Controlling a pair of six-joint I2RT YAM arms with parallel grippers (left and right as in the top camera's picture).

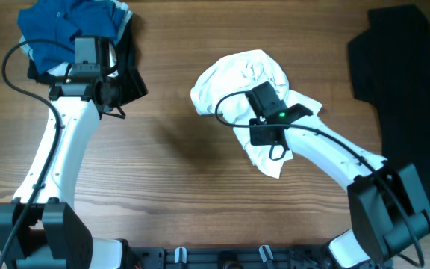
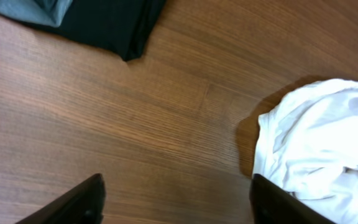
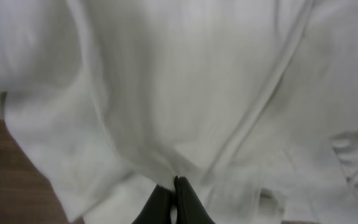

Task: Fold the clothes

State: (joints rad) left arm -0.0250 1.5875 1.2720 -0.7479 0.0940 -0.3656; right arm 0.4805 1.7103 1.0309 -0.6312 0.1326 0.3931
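Observation:
A crumpled white T-shirt (image 1: pixel 237 78) lies on the wooden table (image 1: pixel 170 172), right of the middle. My right gripper (image 1: pixel 263 101) is over it. In the right wrist view the right gripper (image 3: pixel 176 198) is shut, its tips pinching a fold of the white T-shirt (image 3: pixel 185 87). At the far left, my left gripper (image 1: pixel 114 93) hovers beside a blue collared shirt (image 1: pixel 69 30) that lies on a black garment (image 1: pixel 133 78). In the left wrist view the left gripper (image 2: pixel 176 190) is open over bare wood with nothing between its fingers (image 2: pixel 79 202), and the white T-shirt (image 2: pixel 322 149) is to its right.
Another black garment (image 1: pixel 398 67) is spread along the table's right edge. In the left wrist view a corner of the black garment (image 2: pixel 114 25) reaches in from the top. Bare wood lies between the two arms and along the front.

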